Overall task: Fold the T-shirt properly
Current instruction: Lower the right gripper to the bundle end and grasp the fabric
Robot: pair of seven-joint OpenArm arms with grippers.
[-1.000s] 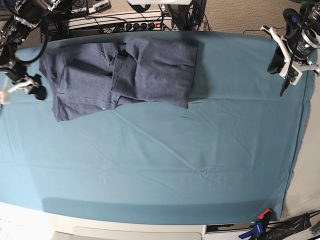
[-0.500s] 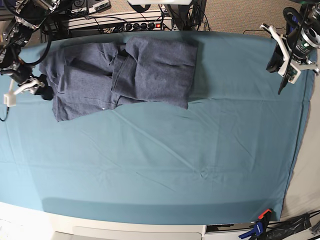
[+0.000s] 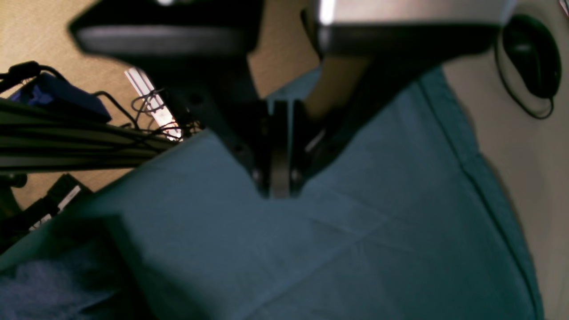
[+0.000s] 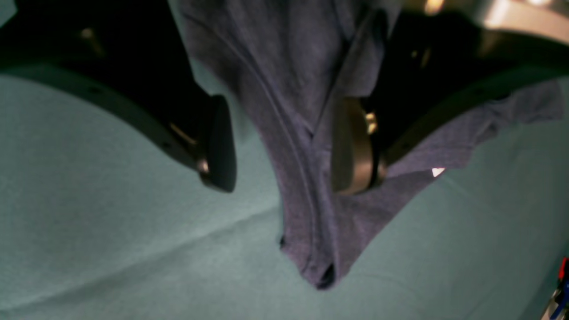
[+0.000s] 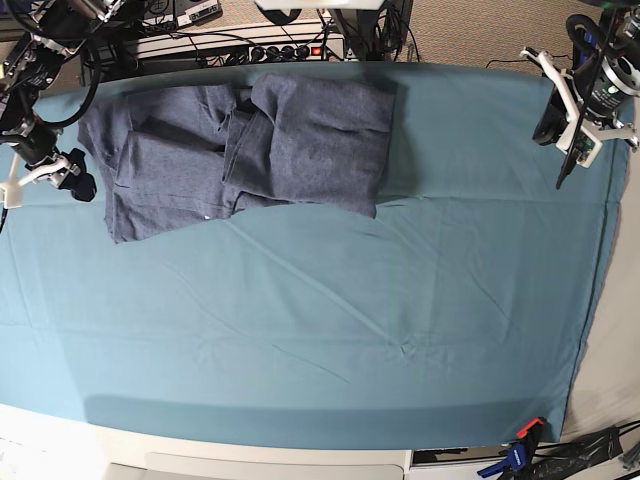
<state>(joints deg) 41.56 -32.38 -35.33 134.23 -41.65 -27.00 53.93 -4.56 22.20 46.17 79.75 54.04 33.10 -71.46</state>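
We are seeing the T-shirt lying bunched at the upper left of the teal cloth, its left edge reaching between our spread-wide right gripper, our left gripper pinched empty upper right, wide bare cloth below.

- worktop, covered edge to edge by creased teal cloth
- T-shirt lies crumpled, partly folded, on the cloth at the far left corner
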